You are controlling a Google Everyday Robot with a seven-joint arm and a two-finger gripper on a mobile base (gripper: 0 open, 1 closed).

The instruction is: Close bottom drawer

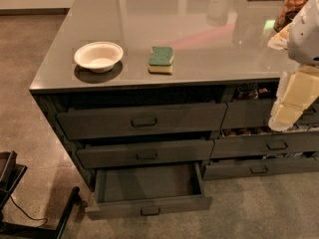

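Observation:
The bottom drawer [149, 206] is the lowest wide dark grey drawer in the left column. It is pulled far out, showing a bare grey inside [148, 182]. Its slim front panel carries a small dark pull handle [150, 211]. My gripper [282, 117] hangs from the white arm [305, 30] at the right edge. It is cream-coloured, points downward in front of the narrower right-hand drawers, and is well to the right of and above the open drawer. It touches nothing that I can see.
Two taller wide drawers [143, 121] sit above the open one. Narrower drawers [269, 146] on the right stand slightly ajar with packets inside. A white bowl [98, 57], a green sponge [161, 59] and a jar [294, 1] sit on the countertop [209, 44]. A black frame [20, 203] stands at bottom left.

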